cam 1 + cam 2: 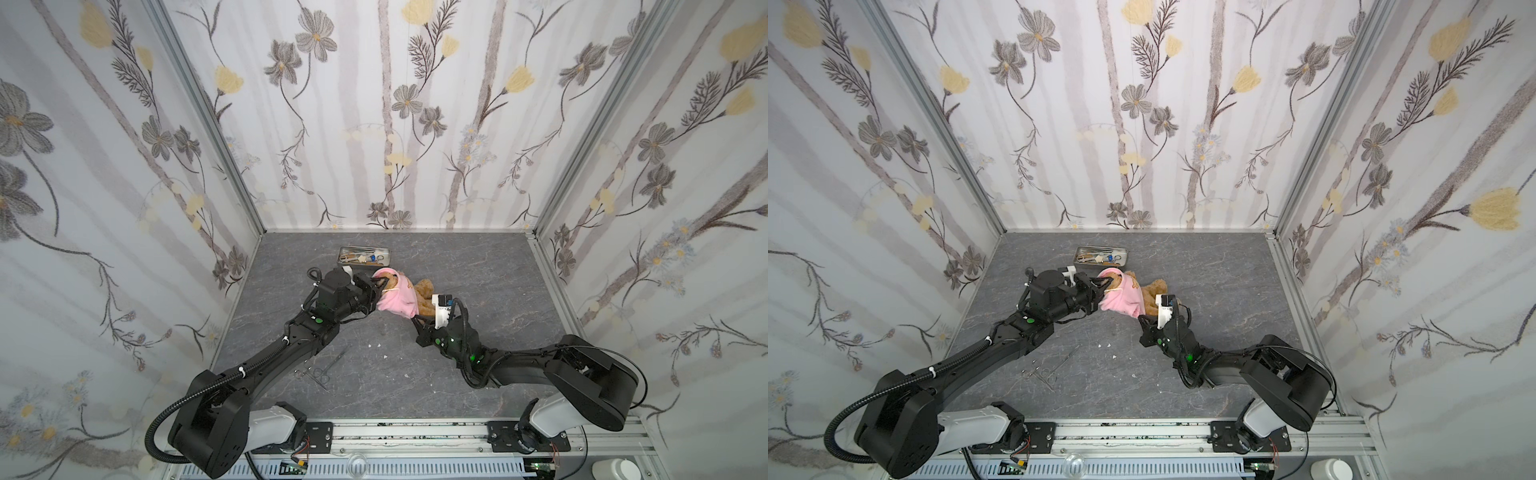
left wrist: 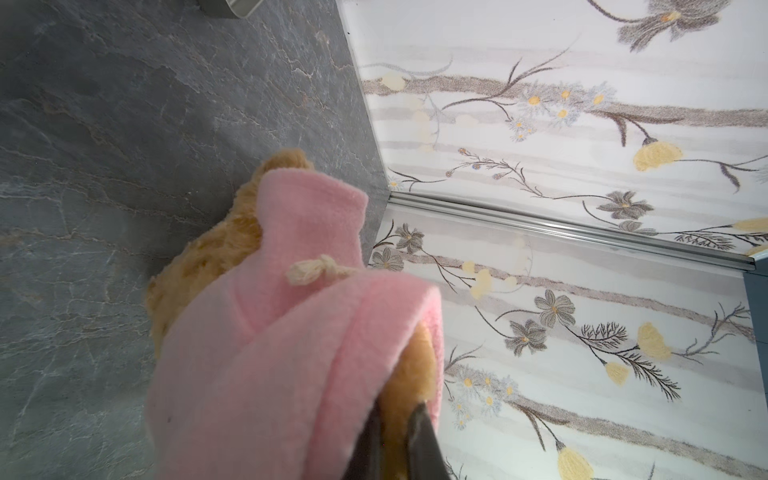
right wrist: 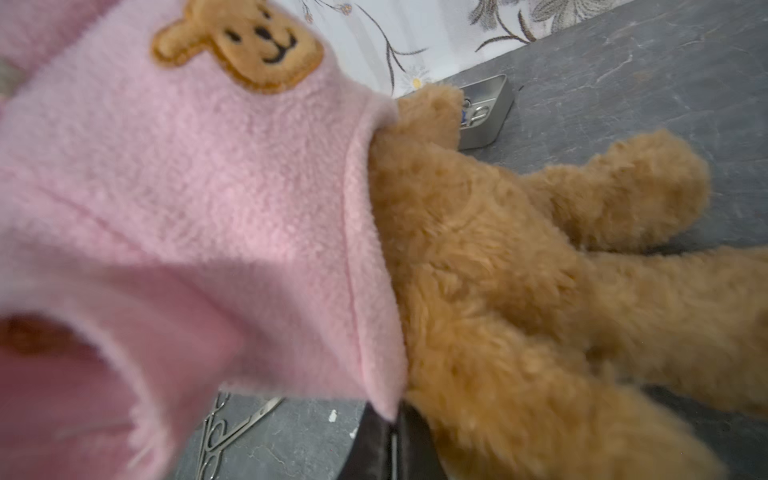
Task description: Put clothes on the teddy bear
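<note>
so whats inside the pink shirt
The bear: its legs stick out of the shirt hem and fur shows at the other opening. Its upper torso is hidden by fleece.

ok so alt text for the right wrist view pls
A pink shirt with an orange bear-face patch covers the upper body of a golden-brown teddy bear lying on a grey table, legs bare. The right tool is shut on the shirt's hem; a metal tray sits beyond the bear.
</note>
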{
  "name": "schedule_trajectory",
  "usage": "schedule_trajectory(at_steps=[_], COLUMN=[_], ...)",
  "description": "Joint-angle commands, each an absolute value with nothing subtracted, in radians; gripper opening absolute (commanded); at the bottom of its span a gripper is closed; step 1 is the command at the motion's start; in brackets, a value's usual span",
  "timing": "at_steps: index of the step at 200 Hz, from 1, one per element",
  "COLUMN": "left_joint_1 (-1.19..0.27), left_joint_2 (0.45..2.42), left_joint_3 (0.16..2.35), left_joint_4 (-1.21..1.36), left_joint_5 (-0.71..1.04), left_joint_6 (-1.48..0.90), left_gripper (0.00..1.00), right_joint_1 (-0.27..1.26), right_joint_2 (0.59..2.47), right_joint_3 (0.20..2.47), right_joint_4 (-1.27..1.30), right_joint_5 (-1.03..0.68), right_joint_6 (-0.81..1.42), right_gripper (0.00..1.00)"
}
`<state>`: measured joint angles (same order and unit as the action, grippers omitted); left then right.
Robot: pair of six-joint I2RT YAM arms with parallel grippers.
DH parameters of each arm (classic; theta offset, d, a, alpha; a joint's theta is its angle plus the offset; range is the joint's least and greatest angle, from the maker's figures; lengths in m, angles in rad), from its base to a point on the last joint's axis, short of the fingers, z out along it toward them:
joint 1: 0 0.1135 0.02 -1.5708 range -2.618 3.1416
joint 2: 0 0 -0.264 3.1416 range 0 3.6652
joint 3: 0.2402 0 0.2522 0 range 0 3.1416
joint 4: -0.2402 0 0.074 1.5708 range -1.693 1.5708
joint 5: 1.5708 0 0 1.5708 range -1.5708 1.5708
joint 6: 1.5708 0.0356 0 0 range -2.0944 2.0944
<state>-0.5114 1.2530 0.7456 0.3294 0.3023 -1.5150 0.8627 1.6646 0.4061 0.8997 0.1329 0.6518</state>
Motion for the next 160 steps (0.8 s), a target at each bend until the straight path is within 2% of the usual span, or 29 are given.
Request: schedule_trajectory(at_steps=[1,59,73,99,118,160], left_joint_1=[-0.498,-0.482,-0.481,-0.476,-0.472,-0.45], left_joint_2=[1.252,1.252,1.255,1.309,1.341,1.37], left_joint_3=[0.759,0.77,0.783,0.791,0.79,0.783], left_joint_4=[0.434,0.398,0.386,0.382,0.381,0.373], left_joint_5=[0.331,0.399,0.429,0.52,0.577,0.612], left_joint_6=[-1.525,-1.465,-1.401,-1.261,-1.148,-0.926], left_gripper=[0.0,0.0,0.0,0.0,0.0,0.0], right_joint_1=[0.858,0.803,0.761,0.706,0.678,0.609], right_joint_2=[1.652,1.688,1.687,1.66,1.613,1.436], right_joint_3=[0.386,0.378,0.355,0.325,0.341,0.354], right_joint_4=[0.772,0.678,0.742,0.867,0.834,0.561], right_joint_5=[0.259,0.312,0.246,0.01,-0.135,-0.272], right_joint_6=[0.631,0.63,0.608,0.525,0.46,0.313], right_gripper=[0.0,0.0,0.0,0.0,0.09,0.31])
